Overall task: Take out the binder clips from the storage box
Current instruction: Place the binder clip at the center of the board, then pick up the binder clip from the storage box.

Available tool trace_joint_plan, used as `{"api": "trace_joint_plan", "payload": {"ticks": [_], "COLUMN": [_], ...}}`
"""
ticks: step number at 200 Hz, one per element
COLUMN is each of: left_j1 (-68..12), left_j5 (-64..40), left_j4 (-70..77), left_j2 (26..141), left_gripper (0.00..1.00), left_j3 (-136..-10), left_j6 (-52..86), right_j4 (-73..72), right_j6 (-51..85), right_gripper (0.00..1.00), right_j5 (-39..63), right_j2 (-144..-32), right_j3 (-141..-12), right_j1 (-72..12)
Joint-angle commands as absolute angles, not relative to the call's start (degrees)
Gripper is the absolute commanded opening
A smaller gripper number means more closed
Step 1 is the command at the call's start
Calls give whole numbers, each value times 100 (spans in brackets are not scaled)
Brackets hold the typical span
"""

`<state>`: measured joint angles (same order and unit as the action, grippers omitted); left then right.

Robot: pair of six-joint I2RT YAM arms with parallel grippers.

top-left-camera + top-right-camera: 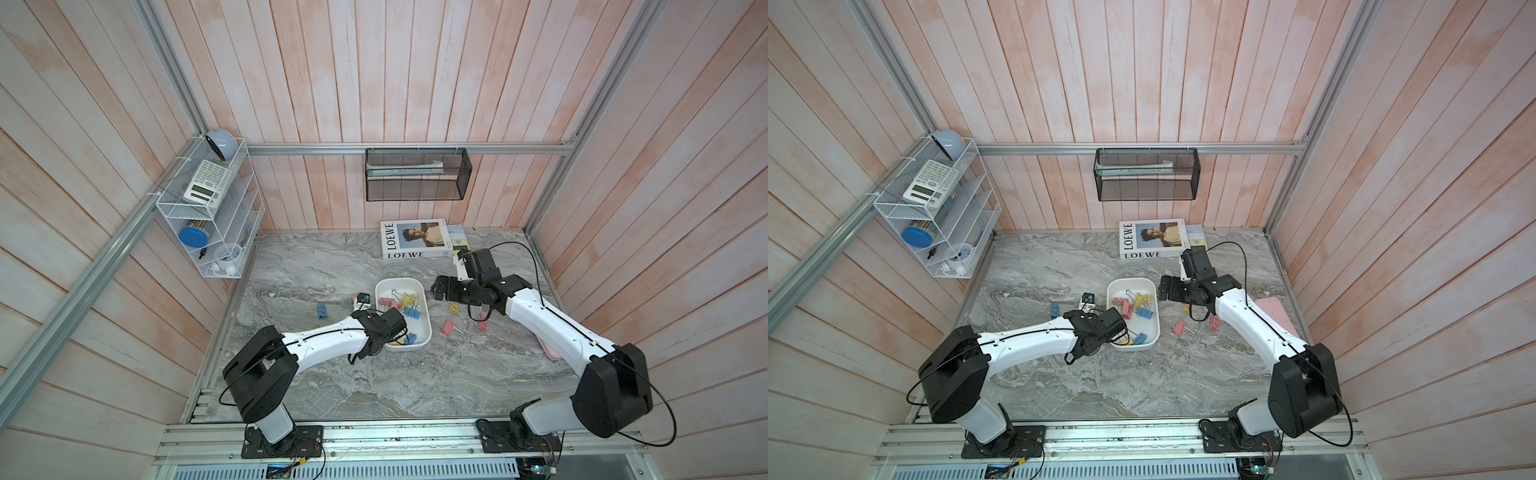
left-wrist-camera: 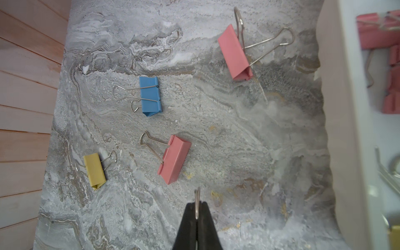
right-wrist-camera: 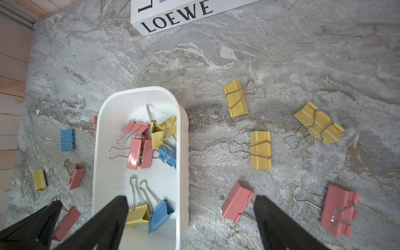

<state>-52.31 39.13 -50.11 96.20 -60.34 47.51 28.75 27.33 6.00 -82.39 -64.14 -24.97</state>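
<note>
The white storage box (image 1: pixel 399 282) (image 1: pixel 1131 281) sits mid-table and holds several pink, yellow and blue binder clips (image 1: pixel 405 306) (image 3: pixel 140 151). My left gripper (image 1: pixel 360 302) (image 2: pixel 197 204) hangs just left of the box, shut on a clip's silver wire handle; that clip's body is hidden in the left wrist view. Loose clips lie left of the box: blue (image 2: pixel 150 96), pink (image 2: pixel 174 159) and yellow (image 2: pixel 94 171). More lie to its right, yellow (image 3: pixel 236 98) and pink (image 3: pixel 237 201). My right gripper (image 1: pixel 438 289) (image 3: pixel 190 207) hovers open over the box's right wall (image 3: pixel 183 151), holding nothing.
A LOEWE book (image 1: pixel 413 239) lies at the back of the marble table. A black mesh basket (image 1: pixel 417 174) hangs on the back wall and a white wire rack (image 1: pixel 212 208) on the left wall. A flat pink case (image 1: pixel 1273 316) lies under the right arm.
</note>
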Motion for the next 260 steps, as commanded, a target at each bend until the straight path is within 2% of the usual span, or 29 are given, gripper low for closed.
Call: {"api": "trace_joint_plan", "payload": {"ticks": [1, 14, 24, 35, 43, 129, 132, 135, 140, 145, 156, 168, 179, 260], "left_j1": [-5308, -5339, -5368, -5404, -5430, -5162, -5119, -5083, -5021, -4961, -4806, -4619, -4436, -3614], "left_j5": [3869, 3880, 3844, 3792, 3734, 3829, 3822, 3814, 3791, 3780, 3763, 3744, 3699, 3508], "left_j4": [-4843, -4889, -4879, -4841, -4786, -4912, -4916, -4929, -4916, -4905, -4896, -4923, -4925, -4865], "left_j2": [9807, 9923, 9958, 9936, 9891, 8978, 8929, 8885, 8798, 8691, 8462, 8218, 8001, 7129], "left_gripper": [0, 3, 15, 39, 47, 51, 54, 61, 63, 70, 73, 91, 98, 100], "left_j3": [-5950, -5984, -6020, -6058, -6088, -6439, -6450, -6452, -6452, -6453, -6451, -6443, -6421, -6213], "left_j6": [5101, 5167, 5160, 5130, 5090, 4985, 4977, 4975, 4955, 4941, 4910, 4909, 4867, 4531], "right_j4": [2994, 2999, 3008, 3009, 3010, 3012, 3053, 3071, 3118, 3144, 3263, 3448, 3593, 3668], "right_j6": [2689, 2707, 2707, 2707, 2713, 2487, 2463, 2437, 2382, 2340, 2248, 2158, 2118, 2757], "right_gripper": [98, 98, 98, 98, 98, 98, 98, 98, 98, 98, 98, 98, 98, 48], "right_j5": [482, 475, 455, 441, 444, 777, 796, 807, 837, 846, 846, 734, 603, 1149], "right_j2": [-8312, -8337, -8363, -8375, -8384, -9033, -9091, -9151, -9251, -9365, -9595, -9873, -10098, -10913], "right_j3": [-6575, -6596, -6608, -6631, -6639, -7137, -7188, -7248, -7344, -7429, -7655, -7956, -8208, -8432], "right_j1": [-2580, -2601, -2634, -2654, -2670, -2995, -3023, -3054, -3110, -3167, -3319, -3501, -3647, -3697]}}
